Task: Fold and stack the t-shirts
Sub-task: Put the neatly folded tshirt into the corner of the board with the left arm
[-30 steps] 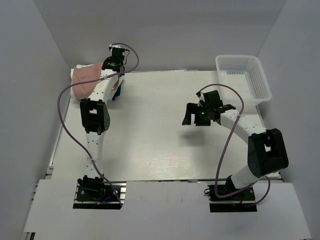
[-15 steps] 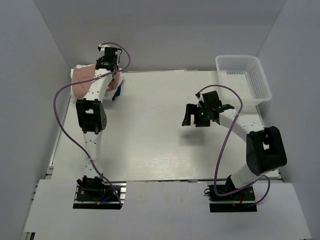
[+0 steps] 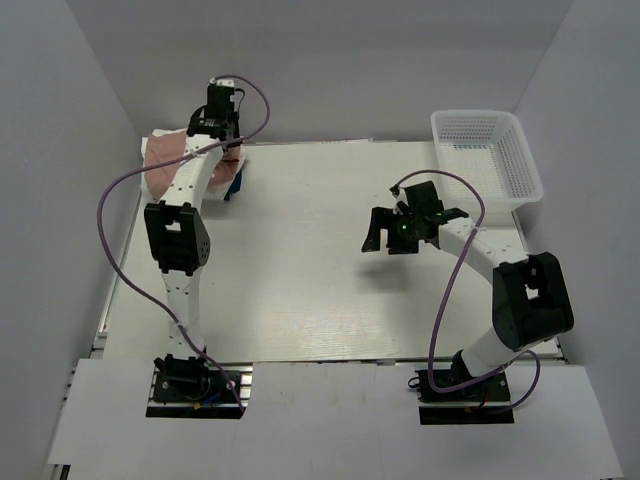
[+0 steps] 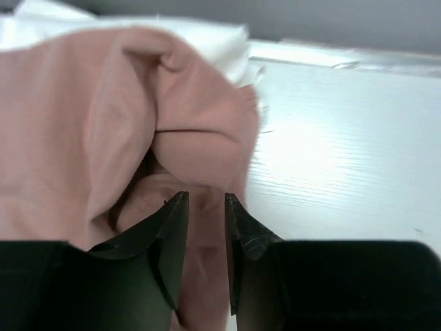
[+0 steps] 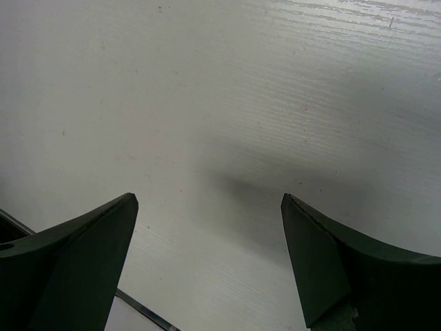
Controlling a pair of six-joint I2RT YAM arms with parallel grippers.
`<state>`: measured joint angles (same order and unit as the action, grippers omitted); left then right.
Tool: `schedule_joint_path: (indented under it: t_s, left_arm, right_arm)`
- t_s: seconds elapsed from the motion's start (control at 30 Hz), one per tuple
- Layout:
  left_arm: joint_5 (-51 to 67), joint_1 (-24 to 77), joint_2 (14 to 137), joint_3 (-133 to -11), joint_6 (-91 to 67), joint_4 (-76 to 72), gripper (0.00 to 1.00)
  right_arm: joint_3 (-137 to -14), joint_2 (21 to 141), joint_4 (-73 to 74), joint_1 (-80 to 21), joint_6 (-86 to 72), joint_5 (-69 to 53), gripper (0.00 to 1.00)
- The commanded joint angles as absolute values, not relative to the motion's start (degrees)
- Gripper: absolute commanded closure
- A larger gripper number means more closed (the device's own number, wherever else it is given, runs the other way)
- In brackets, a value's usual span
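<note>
Pink t-shirt [image 4: 103, 117] bunched far-left — axis unclear | left tool [image 4: 205, 197] barely parted, grip unclear | right tool [image 5: 207, 198] spread, empty

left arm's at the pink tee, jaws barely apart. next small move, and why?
Probably ease the left gripper down onto the raised fold of the pink t-shirt and close. Its jaws stand slightly apart just short of the crumpled cloth, nothing visibly pinched. The right gripper hangs wide open over the table, so it can wait.

No writing or number can be read anywhere, the pink t-shirt [image 4: 103, 117] included
</note>
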<state>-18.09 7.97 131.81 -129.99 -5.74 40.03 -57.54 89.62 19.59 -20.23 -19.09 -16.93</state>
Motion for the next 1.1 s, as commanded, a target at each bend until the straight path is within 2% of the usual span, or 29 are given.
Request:
schedule_joint_path:
  t_s: [0.0,0.23,0.3,0.47,0.7,0.8,0.83,1.07]
  left_arm:
    - [-13.0,8.3,121.7,-130.6,-5.0,38.8,0.62]
    - [-15.0,7.1,120.3,-132.0,-6.9,40.4,0.59]
    - [-20.5,7.1,123.9,-133.9,-5.0,44.4,0.51]
    - [-21.3,7.1,127.6,-135.1,-2.4,45.4,0.45]
    - [-25.2,7.1,132.4,-137.1,-1.8,41.8,0.45]
    - [-28.6,7.1,133.6,-137.1,-1.8,41.0,0.49]
    - [-29.2,7.1,133.6,-137.1,-1.8,40.5,0.51]
    - [-28.5,7.1,131.1,-136.4,-2.4,39.4,0.52]
  right_arm:
    - [-58.8,86.8,19.0,-20.1,-19.1,-17.8,0.09]
    - [-58.1,84.5,19.4,-20.1,-19.2,-17.2,0.09]
    - [-57.9,84.8,19.3,-20.0,-18.9,-17.3,0.09]
    - [-58.5,85.9,19.5,-20.2,-18.9,-17.7,0.09]
    - [-60.0,86.9,20.6,-20.2,-18.7,-17.1,0.09]
    - [-60.3,87.0,21.2,-20.1,-18.7,-16.5,0.09]
    - [-60.4,87.1,21.5,-20.0,-18.6,-16.3,0.09]
    - [-61.3,87.9,21.6,-20.1,-18.7,-16.5,0.09]
